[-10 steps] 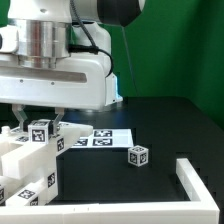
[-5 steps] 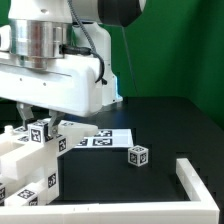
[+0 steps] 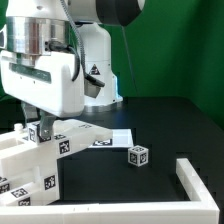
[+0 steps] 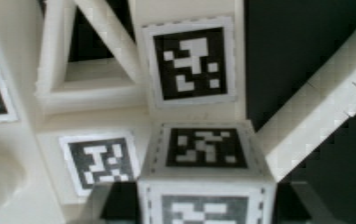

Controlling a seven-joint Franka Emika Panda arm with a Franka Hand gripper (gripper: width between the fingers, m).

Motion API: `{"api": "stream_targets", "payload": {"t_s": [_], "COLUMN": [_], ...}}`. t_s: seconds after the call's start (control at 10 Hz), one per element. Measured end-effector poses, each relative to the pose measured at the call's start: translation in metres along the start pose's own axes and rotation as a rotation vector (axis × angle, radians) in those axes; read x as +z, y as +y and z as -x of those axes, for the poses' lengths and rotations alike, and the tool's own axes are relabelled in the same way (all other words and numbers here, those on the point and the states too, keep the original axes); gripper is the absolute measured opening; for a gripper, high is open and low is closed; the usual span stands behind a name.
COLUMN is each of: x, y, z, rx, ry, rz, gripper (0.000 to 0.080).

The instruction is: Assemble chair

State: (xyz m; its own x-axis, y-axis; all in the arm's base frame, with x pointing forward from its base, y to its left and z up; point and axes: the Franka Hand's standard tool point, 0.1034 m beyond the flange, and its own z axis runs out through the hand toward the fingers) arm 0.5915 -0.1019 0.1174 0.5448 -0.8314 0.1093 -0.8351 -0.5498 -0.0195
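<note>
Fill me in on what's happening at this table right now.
A Franka arm is partway through building a chair. Its gripper is down among the white tagged chair pieces at the exterior view's left. The wrist view shows a cross-braced frame close up, but not whether the fingers grip it. One small tagged block lies apart on the black table, near the marker board.

Black table [image 3: 170, 125]; its middle and far side, toward the edge at the exterior view's right, lie open. Chair pieces [image 3: 25, 165] crowd the near corner at the exterior view's left, under the robot arm [image 3: 45, 70]; the wrist view shows only narrow dark gaps between them. The marker board [image 3: 115, 135] lies flat beside them; a small tagged cube [image 3: 138, 155] stands alone; a low white rail [image 3: 192, 176] borders the near corner at the exterior view's right.
</note>
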Motion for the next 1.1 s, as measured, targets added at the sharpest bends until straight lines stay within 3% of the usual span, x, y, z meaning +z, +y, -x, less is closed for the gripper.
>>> {"api": "stream_targets", "payload": {"t_s": [0.1, 0.3, 0.5, 0.8, 1.0, 1.1], "x": [0.0, -0.002, -0.019, -0.058, -0.064, -0.063], "y": [0.0, -0.002, -0.006, -0.025, -0.037, -0.036], "z": [0.0, 0.001, 0.002, 0.034, 0.051, 0.049], "rx": [-0.002, -0.014, -0.028, 0.002, 0.026, 0.019], "ry": [0.0, -0.002, -0.012, -0.053, -0.057, -0.057], "rz": [0.0, -0.002, -0.03, -0.098, -0.112, -0.109], "gripper": [0.0291, 0.0609, 0.0639, 0.0648, 0.0649, 0.0649]}}
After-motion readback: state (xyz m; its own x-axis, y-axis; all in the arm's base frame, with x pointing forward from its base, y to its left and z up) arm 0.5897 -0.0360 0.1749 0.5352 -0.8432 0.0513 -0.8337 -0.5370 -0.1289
